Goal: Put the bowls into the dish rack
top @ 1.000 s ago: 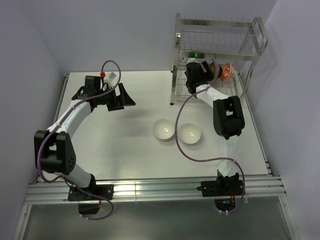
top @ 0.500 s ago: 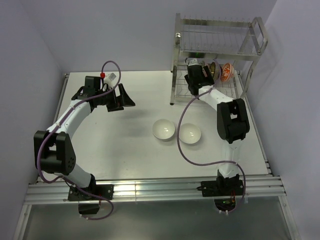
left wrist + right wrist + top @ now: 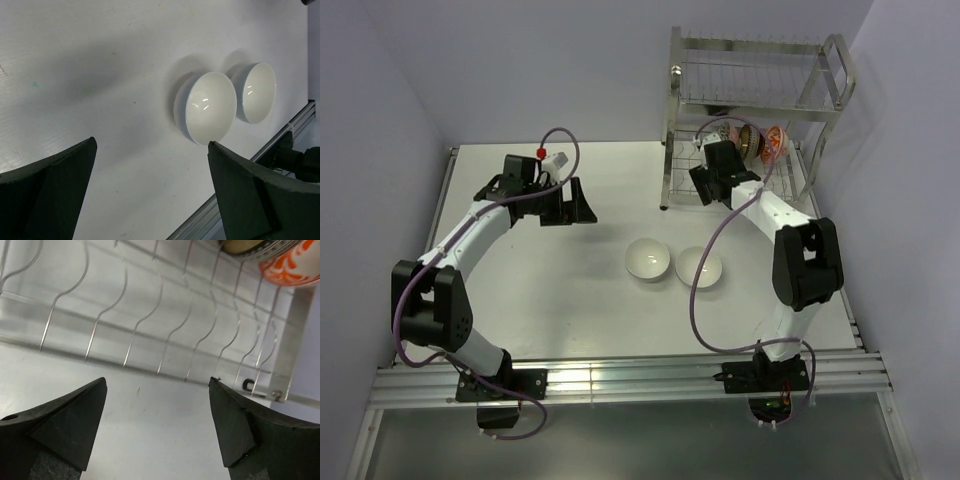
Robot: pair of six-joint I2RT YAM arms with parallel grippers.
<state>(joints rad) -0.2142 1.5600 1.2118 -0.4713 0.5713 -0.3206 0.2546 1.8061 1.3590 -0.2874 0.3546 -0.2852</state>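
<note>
From the overhead view, two plain white bowls sit upright side by side near the middle of the table [image 3: 570, 300], the left white bowl [image 3: 647, 259] just beside the right white bowl [image 3: 699, 266], in a row roughly parallel to the near edge. The dish rack [image 3: 760, 42] stands at the far right corner; on its lower tier an orange-red bowl [image 3: 777, 143] stands on edge next to a dark-rimmed bowl [image 3: 750, 141]. A third bowl is beside them, partly hidden by the right gripper. The left gripper [image 3: 582, 204] hovers over the left half of the table with its jaws wide and empty. The right gripper [image 3: 706, 181] is at the front of the rack's lower tier.

In the left wrist view, both dark fingers [image 3: 50, 190] frame bare table. The white bowls lie ahead and to the right, the left one [image 3: 206, 107] closer, its partner [image 3: 257, 92] beyond it.

In the right wrist view, the jaws stand well apart with nothing between them, pointing into the rack's curved wire slots [image 3: 150, 320]. The orange-red bowl [image 3: 290, 265] is at the upper right.

The left gripper already faces the white bowls while the right faces away, so the left white bowl looks like the left arm's pick
</note>
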